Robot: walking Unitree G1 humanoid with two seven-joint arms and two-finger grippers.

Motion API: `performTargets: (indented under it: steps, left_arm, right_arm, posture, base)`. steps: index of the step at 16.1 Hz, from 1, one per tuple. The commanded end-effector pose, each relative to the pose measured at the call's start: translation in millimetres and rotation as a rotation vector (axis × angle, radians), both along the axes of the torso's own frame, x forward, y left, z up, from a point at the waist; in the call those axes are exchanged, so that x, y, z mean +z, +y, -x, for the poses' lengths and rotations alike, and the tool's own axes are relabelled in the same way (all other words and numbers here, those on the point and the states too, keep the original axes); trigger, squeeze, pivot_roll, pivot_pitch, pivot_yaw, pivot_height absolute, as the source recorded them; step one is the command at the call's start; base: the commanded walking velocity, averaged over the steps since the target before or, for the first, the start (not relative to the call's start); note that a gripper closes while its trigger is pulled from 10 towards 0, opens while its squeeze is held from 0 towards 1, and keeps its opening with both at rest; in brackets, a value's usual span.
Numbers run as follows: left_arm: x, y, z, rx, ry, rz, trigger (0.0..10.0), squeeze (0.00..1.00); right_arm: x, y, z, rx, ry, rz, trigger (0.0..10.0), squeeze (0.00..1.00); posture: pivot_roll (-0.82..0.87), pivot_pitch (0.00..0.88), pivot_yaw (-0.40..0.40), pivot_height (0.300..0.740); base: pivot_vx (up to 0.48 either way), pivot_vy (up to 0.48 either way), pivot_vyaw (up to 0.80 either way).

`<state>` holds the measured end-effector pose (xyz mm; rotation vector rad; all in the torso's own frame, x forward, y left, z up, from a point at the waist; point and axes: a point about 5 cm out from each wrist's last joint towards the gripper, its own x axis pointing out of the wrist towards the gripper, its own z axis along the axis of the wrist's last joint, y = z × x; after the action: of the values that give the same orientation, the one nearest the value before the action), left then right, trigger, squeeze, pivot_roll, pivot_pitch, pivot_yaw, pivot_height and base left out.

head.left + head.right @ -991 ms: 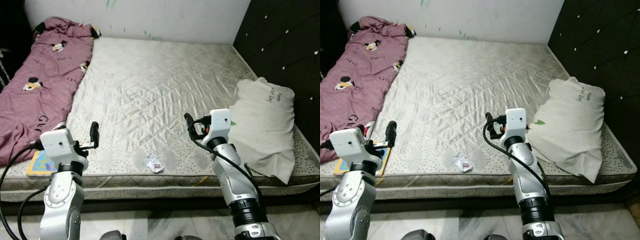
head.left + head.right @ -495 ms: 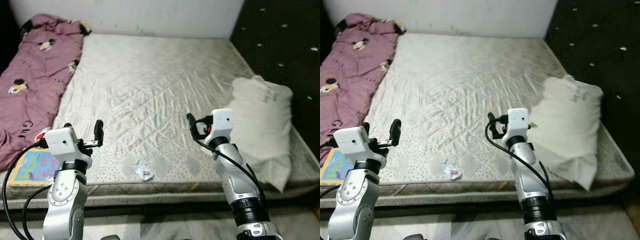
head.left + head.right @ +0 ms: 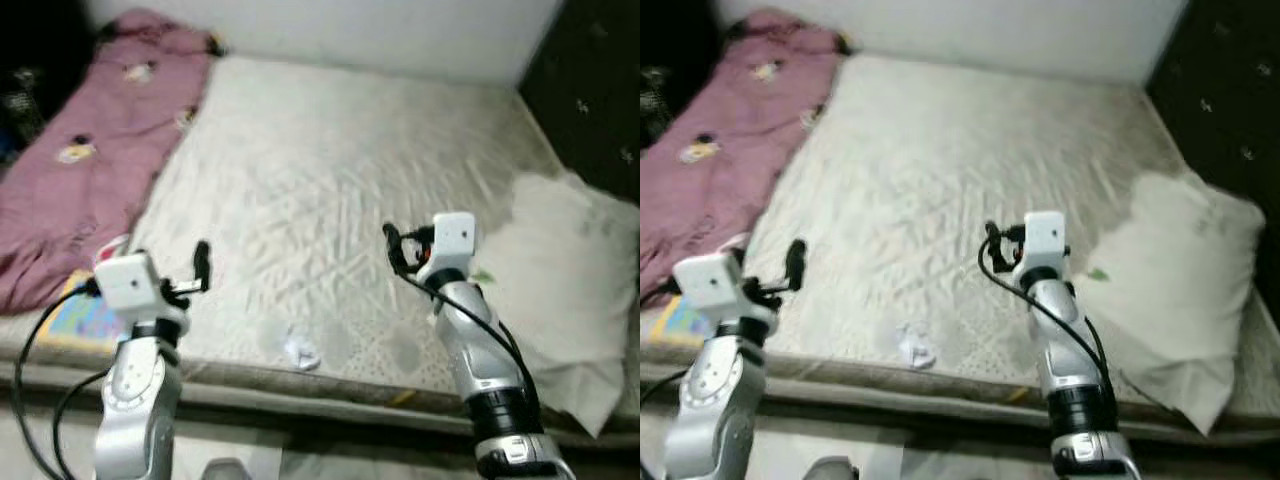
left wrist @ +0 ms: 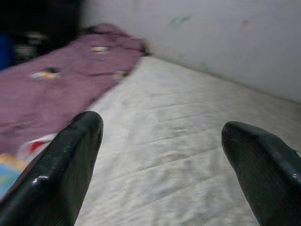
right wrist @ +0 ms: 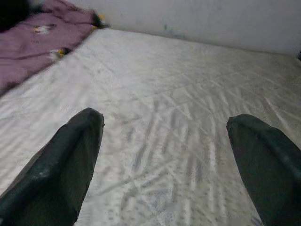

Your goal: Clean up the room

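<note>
The head views are blurred. At far left, a pink printed blanket (image 3: 95, 170) lies along the mattress (image 3: 340, 180); its near end is beside a colourful book (image 3: 78, 318), whose cover cannot be read. The left gripper (image 4: 162, 165) hovers above the mattress's front left edge, fingers spread, grasping nothing. A crumpled white wrapper (image 3: 300, 350) lies near the front edge, between the two arms. The right gripper (image 5: 164, 160) hovers over the mattress centre, fingers likewise apart and empty. At far right, a white pillow (image 3: 570, 280) rests against the dark headboard (image 3: 600, 90), cut off by the frame.
</note>
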<state>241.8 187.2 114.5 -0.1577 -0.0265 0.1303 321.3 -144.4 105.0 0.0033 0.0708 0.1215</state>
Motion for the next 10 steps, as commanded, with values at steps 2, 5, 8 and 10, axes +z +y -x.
performTargets:
  steps: [2,5,8,10]
  left_arm:
    - [-2.4,3.9,1.7,0.024,0.023,-0.015,10.0,0.00]
    - [-4.8,0.5,3.3,-0.052,0.055,0.003,10.0,0.00]
    - [-8.2,2.3,6.6,-0.031,0.074,-0.005,10.0,0.00]
    - [-9.7,4.2,7.5,-0.006,0.085,-0.006,10.0,0.00]
  right_arm:
    - [-0.1,-1.1,-0.5,-0.006,0.000,0.001,10.0,0.00]
    - [-0.9,0.2,-0.8,-0.006,0.005,0.002,10.0,0.00]
    - [-0.8,-0.3,-1.4,-0.010,0.006,-0.004,10.0,0.00]
    - [-0.3,-0.3,-1.6,-0.011,0.004,-0.009,10.0,0.00]
  posture:
    - [0.12,0.022,-0.049,0.740]
    - [0.12,0.025,-0.047,0.740]
    - [0.12,0.034,-0.048,0.740]
    - [0.12,0.039,-0.048,0.740]
  base:
    - [0.000,0.000,0.00]
    - [0.000,0.000,-0.53]
    - [0.000,0.000,-0.69]
    - [0.000,0.000,-0.23]
